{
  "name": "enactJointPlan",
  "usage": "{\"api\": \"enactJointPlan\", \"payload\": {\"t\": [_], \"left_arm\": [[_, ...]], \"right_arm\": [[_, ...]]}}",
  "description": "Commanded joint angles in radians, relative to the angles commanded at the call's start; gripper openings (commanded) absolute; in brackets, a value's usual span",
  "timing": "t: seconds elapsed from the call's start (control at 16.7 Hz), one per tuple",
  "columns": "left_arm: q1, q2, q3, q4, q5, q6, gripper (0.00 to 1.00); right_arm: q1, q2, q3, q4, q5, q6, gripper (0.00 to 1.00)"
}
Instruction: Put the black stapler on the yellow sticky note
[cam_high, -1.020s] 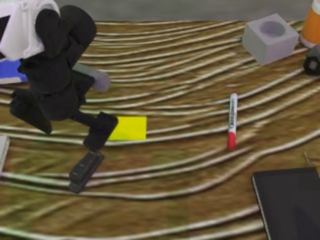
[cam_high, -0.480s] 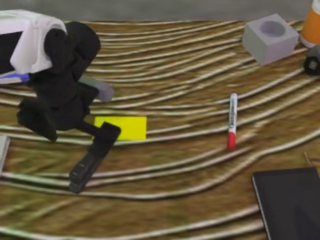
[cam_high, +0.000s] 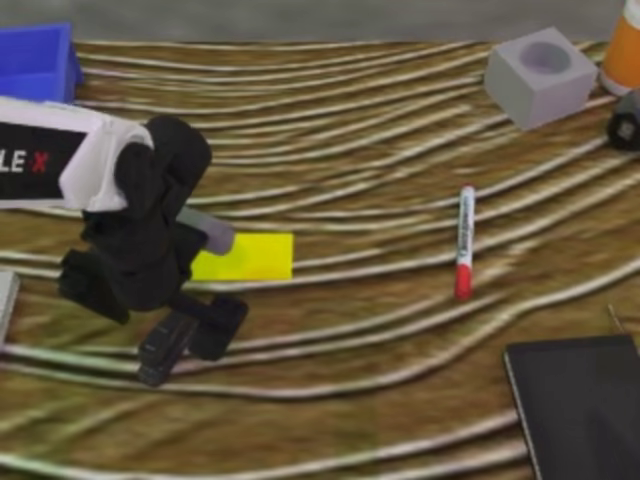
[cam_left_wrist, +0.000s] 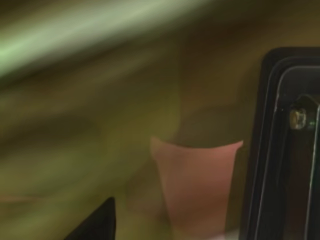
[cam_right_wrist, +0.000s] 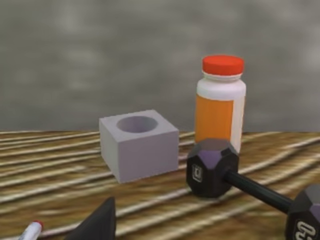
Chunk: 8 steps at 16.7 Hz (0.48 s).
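The black stapler (cam_high: 158, 356) lies slantwise at the front left of the table, a short way in front of the yellow sticky note (cam_high: 247, 256). My left gripper (cam_high: 193, 334) is down over the stapler's far end and open. One finger (cam_high: 218, 325) stands just right of the stapler and the other is hidden under the wrist. In the left wrist view the stapler (cam_left_wrist: 289, 150) fills one side very close up, with one fingertip (cam_left_wrist: 98, 225) at the edge. The note's left end is covered by the arm. My right gripper is outside the top view, and one of its fingers (cam_right_wrist: 100, 222) shows, parked.
A red-capped marker (cam_high: 465, 240) lies mid-table. A black tablet (cam_high: 580, 405) sits at the front right. At the back right are a grey block with a round hole (cam_high: 540, 75), an orange bottle (cam_high: 625, 45) and a dumbbell (cam_high: 628, 120). A blue bin (cam_high: 35, 60) is back left.
My left arm has swung toward the table's front and dropped. Its gripper went from beside the note down onto the stapler's far end. The blue bin is now uncovered.
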Motion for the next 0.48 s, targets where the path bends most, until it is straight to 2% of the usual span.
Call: {"api": "enactJointPlan", "payload": {"t": [0.18, 0.48], "left_arm": [[0.000, 0.000, 0.000, 0.000, 0.000, 0.000, 1.00], [0.000, 0.000, 0.000, 0.000, 0.000, 0.000, 0.62]], "right_arm": [[0.000, 0.000, 0.000, 0.000, 0.000, 0.000, 1.00], [0.000, 0.000, 0.000, 0.000, 0.000, 0.000, 1.00]]}}
